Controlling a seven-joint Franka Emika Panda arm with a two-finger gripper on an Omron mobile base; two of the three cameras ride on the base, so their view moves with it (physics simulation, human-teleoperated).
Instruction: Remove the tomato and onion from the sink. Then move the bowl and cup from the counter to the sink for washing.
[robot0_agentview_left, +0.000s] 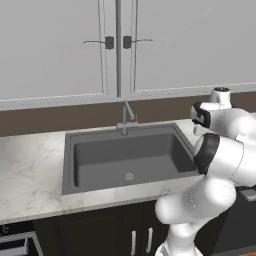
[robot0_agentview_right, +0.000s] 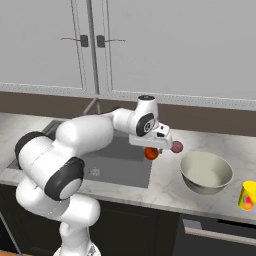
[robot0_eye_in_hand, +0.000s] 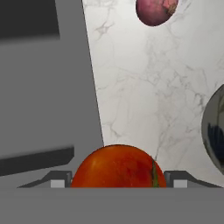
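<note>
Tomato (robot0_eye_in_hand: 117, 166) sat between wide claw (robot0_agentview_right: 151, 152) jaws, over worktop (robot0_agentview_right: 165, 185) just right of sink (robot0_agentview_left: 125, 155); whether gripped, unclear. Likely positioned to join onion (robot0_agentview_right: 177, 146) beside bowl (robot0_agentview_right: 206, 172).

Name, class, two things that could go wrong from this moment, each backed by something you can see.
1. The tomato sits between the wide-open fingers of the tool, close to the sink edge; it may roll back into the basin.
2. The onion rests on the counter near the bowl; a swing of the arm might nudge either.
</note>
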